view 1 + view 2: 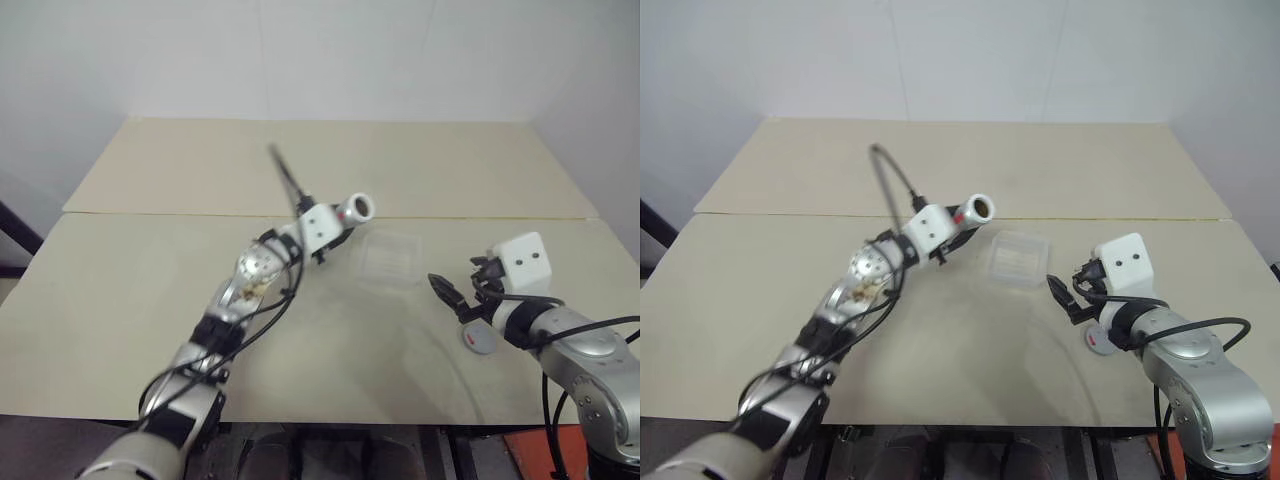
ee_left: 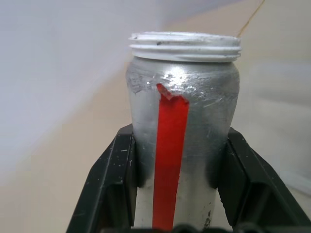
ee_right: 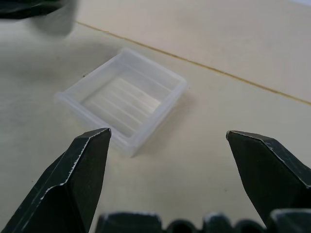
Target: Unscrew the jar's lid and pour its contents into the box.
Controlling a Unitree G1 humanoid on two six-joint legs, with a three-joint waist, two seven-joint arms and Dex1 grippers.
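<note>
We have the jar (image 2: 182, 136) in our left gripper (image 2: 177, 194), lifted off the table (image 1: 150, 300) and leaning to one side. Its open mouth points mostly upward. The two black fingers (image 2: 116, 189) squeeze the jar's round body from both sides, below the white screw rim, with the red stripe facing between them.

The lid (image 1: 480, 338) is off. It looks like the small grey disc lying flat on the table just beside our right gripper (image 1: 455, 292), though it is partly hidden, so we are not quite sure. The right fingers (image 3: 80, 179) are spread wide and hold nothing.

We think the jar is light, hard and smooth. The silver skin looks slippery, so a round thing like this could twist or slide in a loose hold. Holding it around the middle is a good spot, because the mouth stays free for pouring. The bits inside are tiny, and we cannot see them from here. They should fall out quickly once the mouth dips down.

The box is clear, thin and shallow, and looks empty. It sits flat near the middle of the table, between the two arms. It is likely very light, so a bump could push it away. Its low walls mean the bits could bounce out.

There is lots of bare table all around the box. The table's edges are well apart from it. The right gripper is near the box, and the jar should keep away from it.
</note>
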